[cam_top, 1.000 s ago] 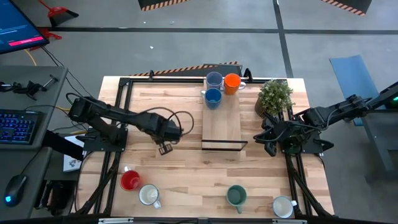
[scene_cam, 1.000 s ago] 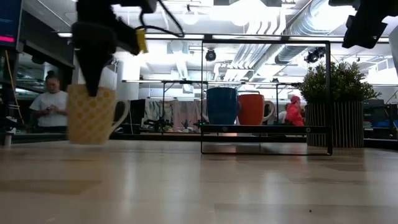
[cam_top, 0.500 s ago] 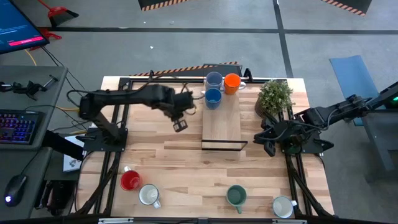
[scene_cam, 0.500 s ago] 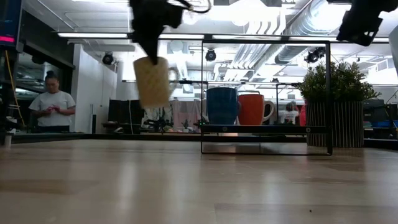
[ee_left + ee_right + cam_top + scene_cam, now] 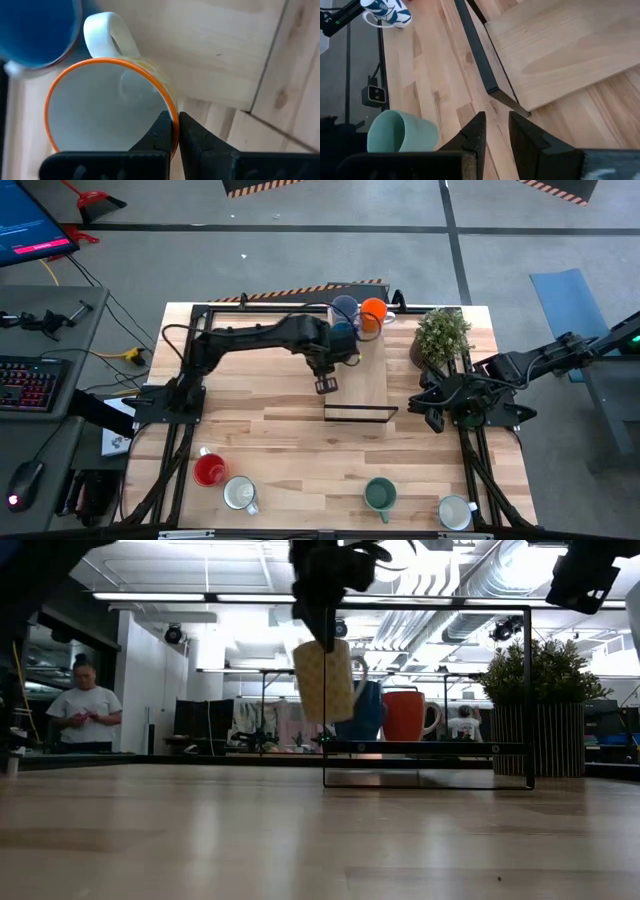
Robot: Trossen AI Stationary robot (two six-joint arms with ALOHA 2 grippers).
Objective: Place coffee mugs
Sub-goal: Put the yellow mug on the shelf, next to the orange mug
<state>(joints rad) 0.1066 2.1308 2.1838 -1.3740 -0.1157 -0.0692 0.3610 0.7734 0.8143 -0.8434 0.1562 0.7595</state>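
My left gripper (image 5: pixel 326 384) is shut on a cream mug (image 5: pixel 323 680) with a yellow pattern, orange rim and white handle (image 5: pixel 107 30). It hangs over the left edge of the raised wooden platform (image 5: pixel 357 375). Light blue (image 5: pixel 345 307), dark blue (image 5: pixel 345 333) and orange (image 5: pixel 373 313) mugs stand at the platform's far end. Red (image 5: pixel 210 470), white (image 5: pixel 240 494), green (image 5: pixel 380 496) and white (image 5: pixel 455 512) mugs stand on their bases along the table's near edge. My right gripper (image 5: pixel 495 132) waits open at the table's right side, holding nothing. My left gripper holds the cream mug by its rim (image 5: pixel 173 107), on the side away from the handle, with one finger inside the cup and one outside. The fingers come from above, pointing down. The mug hangs clear of the table and platform, slightly tilted.
A black metal frame (image 5: pixel 425 608) stands around the platform. A potted plant (image 5: pixel 440 335) sits right of it at the far right. People show in the room beyond the table (image 5: pixel 85 705). Bare wood lies between the platform and the near row of mugs.
My left gripper has carried the cream mug from the table's left half toward the right and somewhat toward the far edge, up to the platform's left side. The mug has risen from just above the tabletop to platform height and stayed in the hold.
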